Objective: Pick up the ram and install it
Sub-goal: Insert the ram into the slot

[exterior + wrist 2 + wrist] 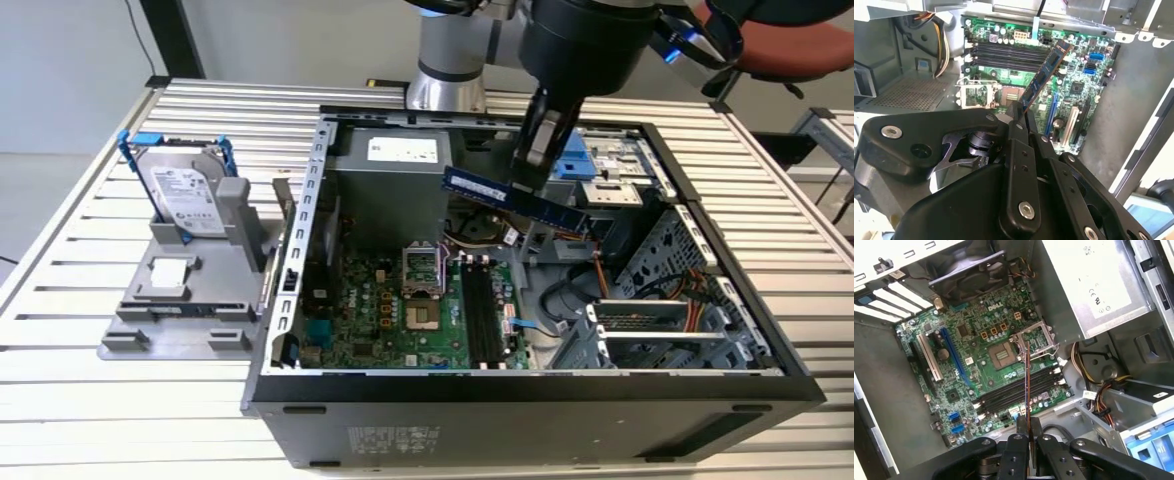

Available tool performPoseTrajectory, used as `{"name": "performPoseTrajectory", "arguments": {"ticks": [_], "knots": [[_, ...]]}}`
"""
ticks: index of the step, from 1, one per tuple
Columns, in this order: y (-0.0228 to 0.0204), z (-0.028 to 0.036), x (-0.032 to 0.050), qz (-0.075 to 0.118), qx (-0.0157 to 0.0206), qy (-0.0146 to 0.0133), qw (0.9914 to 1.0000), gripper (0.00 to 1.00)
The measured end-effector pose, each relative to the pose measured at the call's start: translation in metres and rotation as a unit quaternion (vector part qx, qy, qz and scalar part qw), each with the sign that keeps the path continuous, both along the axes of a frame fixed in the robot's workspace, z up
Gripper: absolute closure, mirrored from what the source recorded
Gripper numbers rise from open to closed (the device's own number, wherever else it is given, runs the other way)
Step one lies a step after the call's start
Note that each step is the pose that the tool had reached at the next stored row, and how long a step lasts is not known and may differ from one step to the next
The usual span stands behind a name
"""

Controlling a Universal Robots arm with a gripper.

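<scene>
**Hand [534, 165] clenched on the ram [514, 197] above the open case**

The hand grips the ram by one long edge. In both wrist views the two fingers close on the stick [1046, 75] [1027, 385] from either side, and the rest of the board projects forward from the fingertips. In the exterior view the ram hangs in the air over the computer case [314, 200]. It is tilted, with its higher end toward the exterior view's left. It is not seated and stands well apart from the motherboard [387, 320] below.

Surroundings inside the case:
- The memory slots [483, 315] [1014, 392] run as parallel dark channels, with white latches visible at their ends.
- The processor socket [1003, 356], with its metal frame, sits just beside the slots.
- The power supply [1094, 285], a grey box, stands near the socket.
- A bundle of orange and yellow cables [1099, 400] lies near one end of the slots, between them and the drive cage [667, 330].
- A black fan [971, 275] is mounted at the case wall beyond the socket.
- A blue expansion slot [956, 360] lies on the far side of the board from the cables.

Outside the case, on the slatted surface [80, 400], a grey fixture [200, 310] holds a hard drive [187, 195] upright in a blue frame. A small white-topped part [170, 272] rests lower on the same fixture.
</scene>
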State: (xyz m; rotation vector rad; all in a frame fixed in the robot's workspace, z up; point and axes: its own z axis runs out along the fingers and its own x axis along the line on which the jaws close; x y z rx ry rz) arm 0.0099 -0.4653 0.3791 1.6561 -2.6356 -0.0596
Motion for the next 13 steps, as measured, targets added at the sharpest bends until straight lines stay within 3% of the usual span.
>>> {"name": "performPoseTrajectory", "arguments": {"ticks": [13], "knots": [[0.0,0.0,-0.0001,-0.031,0.0,0.0,0.99952,1.0]]}}
